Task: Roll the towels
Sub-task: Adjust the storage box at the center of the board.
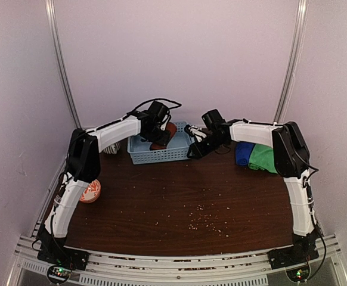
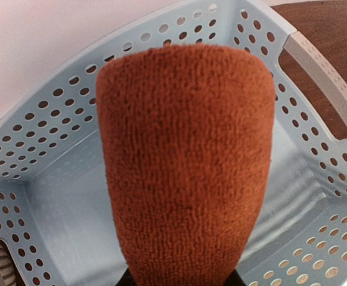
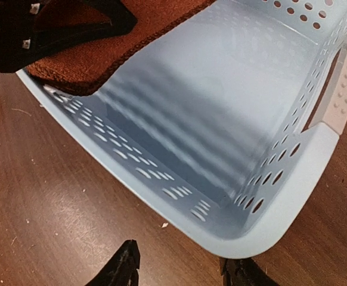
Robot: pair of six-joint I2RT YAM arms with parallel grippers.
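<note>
At the far left of the table (image 1: 179, 202) sits a patterned bowl (image 1: 91, 191), well apart from the work. Next along, the left gripper (image 1: 160, 130) is closed on the rust-red towel (image 2: 185, 167). The towel is already a short, fat roll and hangs over the middle of the basket (image 1: 158, 158), above its floor and not resting on it. One black finger can be seen clamped across the cloth from the other arm's camera.

The right gripper (image 3: 183, 271) is low at the basket's right-hand corner with its jaws apart and nothing between them. One finger may be touching the rim, but the view is too tight to say. Further right, the blue towel (image 1: 242, 154) and green towel (image 1: 263, 158) lie rolled side by side on the table, near the right arm.

The step looks like setting the red roll into the basket. To do it well, lower the roll until it lies on the floor, loose edge underneath so it can't unwind, and let go only then. The right gripper would do best steadying the rim, so the light basket doesn't slide.
</note>
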